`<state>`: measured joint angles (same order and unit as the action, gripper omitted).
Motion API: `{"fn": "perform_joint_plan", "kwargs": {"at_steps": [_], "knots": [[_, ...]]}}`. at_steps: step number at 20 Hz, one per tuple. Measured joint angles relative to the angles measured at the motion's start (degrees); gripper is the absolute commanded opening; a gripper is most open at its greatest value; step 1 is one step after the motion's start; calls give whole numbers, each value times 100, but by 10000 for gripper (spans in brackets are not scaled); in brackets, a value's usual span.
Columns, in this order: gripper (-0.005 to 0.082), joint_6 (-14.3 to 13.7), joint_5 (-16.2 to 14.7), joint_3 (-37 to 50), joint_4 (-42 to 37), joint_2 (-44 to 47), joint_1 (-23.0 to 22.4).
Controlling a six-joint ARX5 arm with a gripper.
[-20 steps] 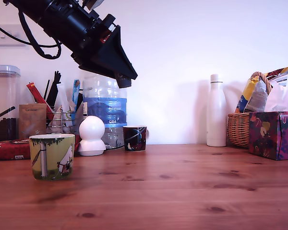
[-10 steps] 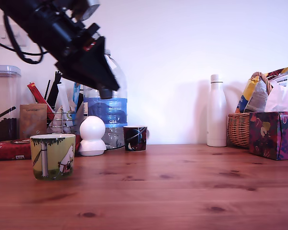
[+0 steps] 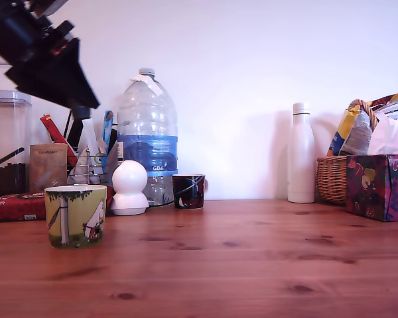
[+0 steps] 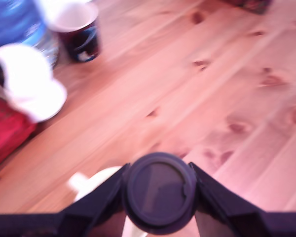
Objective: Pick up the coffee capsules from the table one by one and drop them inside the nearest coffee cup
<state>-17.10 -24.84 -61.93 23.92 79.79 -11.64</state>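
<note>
In the wrist view a dark round coffee capsule (image 4: pixel 159 190) sits between the black fingers of my gripper (image 4: pixel 159 197), which is shut on it. The pale rim of the coffee cup (image 4: pixel 91 183) shows just under and beside the capsule. In the exterior view the yellow-green coffee cup (image 3: pixel 75 216) with the white creature stands on the table at the left. My gripper (image 3: pixel 83 112) hangs high above it, nose pointing down. The capsule itself cannot be made out in the exterior view.
Behind the cup stand a white rounded object (image 3: pixel 129 189), a small dark cup (image 3: pixel 187 191), a big water bottle (image 3: pixel 146 132), a red packet (image 3: pixel 13 205) and a clear container (image 3: pixel 3 142). At the exterior view's right are a white bottle (image 3: pixel 301 154), a basket (image 3: pixel 331 177) and a floral box (image 3: pixel 379 187).
The arm has swung steadily towards the exterior view's left, from in front of the water bottle to a spot above the yellow-green cup. The objects on the table stay put.
</note>
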Motion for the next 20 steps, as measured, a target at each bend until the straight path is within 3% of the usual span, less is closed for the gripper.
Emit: {"fn": "perform_joint_plan", "kwargs": {"at_steps": [6, 12, 15, 20], "knots": [[92, 31, -214, 398, -474, -17, 396], [92, 232, -208, 778, -918, -17, 417], [92, 662, -55, 778, -1117, -17, 396], [92, 778, 435, 778, -1132, 168, 72]]}}
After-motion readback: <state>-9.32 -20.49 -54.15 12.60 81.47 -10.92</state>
